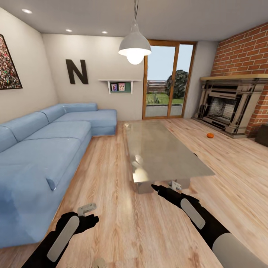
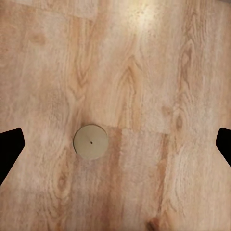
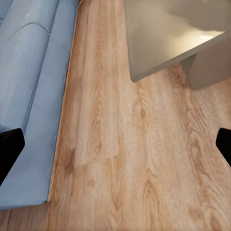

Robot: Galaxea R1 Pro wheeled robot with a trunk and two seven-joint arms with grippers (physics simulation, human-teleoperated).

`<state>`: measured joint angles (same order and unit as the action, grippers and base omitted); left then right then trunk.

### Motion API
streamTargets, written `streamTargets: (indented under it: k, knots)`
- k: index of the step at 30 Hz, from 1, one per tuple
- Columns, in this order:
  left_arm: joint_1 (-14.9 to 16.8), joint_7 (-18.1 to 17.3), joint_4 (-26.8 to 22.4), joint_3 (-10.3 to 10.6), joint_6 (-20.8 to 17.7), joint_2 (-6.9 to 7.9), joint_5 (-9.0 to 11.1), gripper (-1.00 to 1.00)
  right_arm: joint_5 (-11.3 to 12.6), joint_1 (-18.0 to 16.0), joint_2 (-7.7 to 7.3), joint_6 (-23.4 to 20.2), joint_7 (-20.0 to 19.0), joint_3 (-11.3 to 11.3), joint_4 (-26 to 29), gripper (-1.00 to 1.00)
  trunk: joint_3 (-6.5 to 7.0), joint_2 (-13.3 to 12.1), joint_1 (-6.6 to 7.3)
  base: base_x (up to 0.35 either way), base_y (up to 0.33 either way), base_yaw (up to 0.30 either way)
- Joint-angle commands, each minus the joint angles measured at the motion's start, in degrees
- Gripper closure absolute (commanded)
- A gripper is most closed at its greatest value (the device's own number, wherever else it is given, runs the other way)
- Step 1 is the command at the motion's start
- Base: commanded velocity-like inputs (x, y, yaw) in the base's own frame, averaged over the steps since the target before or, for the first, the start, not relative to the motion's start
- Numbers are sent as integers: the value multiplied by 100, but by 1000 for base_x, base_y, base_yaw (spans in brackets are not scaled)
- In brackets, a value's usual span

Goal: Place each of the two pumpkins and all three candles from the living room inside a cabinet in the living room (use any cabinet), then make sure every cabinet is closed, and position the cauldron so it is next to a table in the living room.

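candle (image 2: 91,142): beige disc with wick dot, upright on wood-grain floor (image 2: 144,72), between spread left fingers (image 2: 9,149) | pumpkin (image 1: 210,135): orange, on floor near stone fireplace (image 1: 227,108) | table (image 1: 160,149): glossy grey slab | right gripper (image 3: 115,144): spread, holding nothing

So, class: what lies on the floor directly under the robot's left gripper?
A single beige candle stands upright on the wooden floor, seen from above with its wick showing. Its sides and base are hidden from this angle. The left gripper is open.

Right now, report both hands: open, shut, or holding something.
Left hand: open, empty, over a candle on the floor.
Right hand: open, empty, above the floor near the table.
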<state>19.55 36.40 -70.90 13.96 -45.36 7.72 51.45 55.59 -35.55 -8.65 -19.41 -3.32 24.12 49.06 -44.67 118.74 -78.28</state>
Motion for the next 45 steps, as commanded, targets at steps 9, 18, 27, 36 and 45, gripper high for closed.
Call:
streamTargets:
  k: [9,18,27,36,45]
  knots:
    - [435,36,1248,10,521,-9,62,-100,23,-5,-5,0,5,13,0,-100,-168,365,-197,0,0,0]
    - [705,-831,2218,45,1094,3,41,-100,30,-5,-5,24,7,13,-2,-100,-329,726,-395,0,0,0]
    - [769,-916,2487,75,1510,-5,40,-100,36,-5,-4,32,10,13,-10,-100,-491,1087,-593,0,0,0]
    - [770,-919,2486,81,1531,-3,40,-100,26,-6,-5,-270,-778,44,396,-100,-653,1448,-791,0,0,0]
    - [770,-920,2486,81,1538,-20,40,-100,14,-5,-5,-494,-1380,44,437,-100,-814,1809,-988,0,0,0]
